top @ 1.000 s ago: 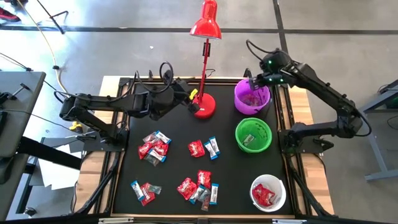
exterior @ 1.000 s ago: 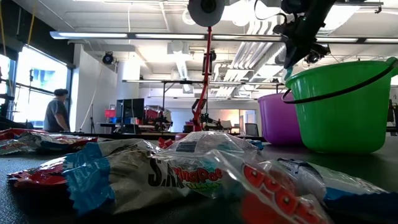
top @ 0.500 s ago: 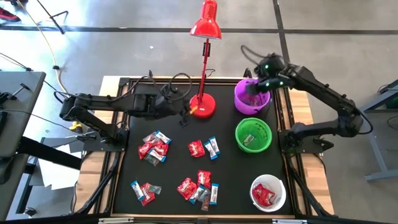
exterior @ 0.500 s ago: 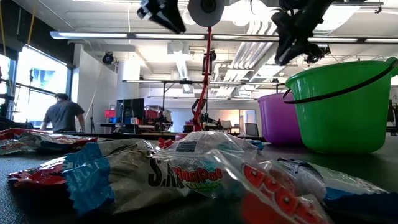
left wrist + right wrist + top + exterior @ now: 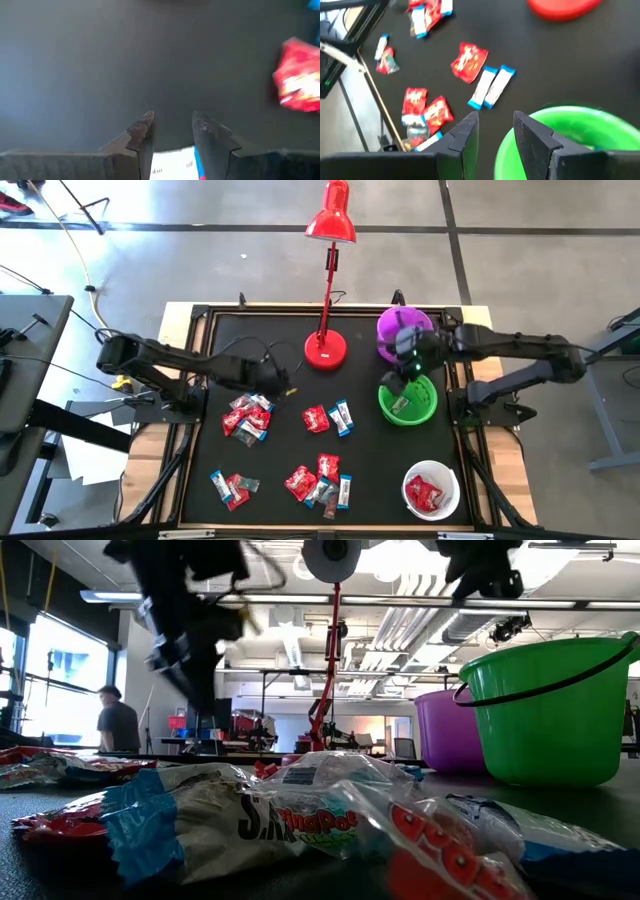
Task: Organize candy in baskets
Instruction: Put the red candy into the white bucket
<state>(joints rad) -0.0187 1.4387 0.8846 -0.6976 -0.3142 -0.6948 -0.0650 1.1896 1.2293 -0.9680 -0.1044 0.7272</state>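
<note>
The right gripper (image 5: 492,131) hangs over the black table (image 5: 580,65), its two dark fingers (image 5: 465,137) parted with a clear gap between them and nothing held. Just beside them curves the rim of the green basket (image 5: 560,117). Past the rim, two blue-and-white candies (image 5: 491,87) lie side by side, touching a red candy (image 5: 468,61). Near the fingers sits a cluster of red candies (image 5: 426,111). More wrapped sweets lie farther off: a small pair (image 5: 385,55) and a red and blue bunch (image 5: 427,12). The red lamp base (image 5: 562,7) shows at the edge.
</note>
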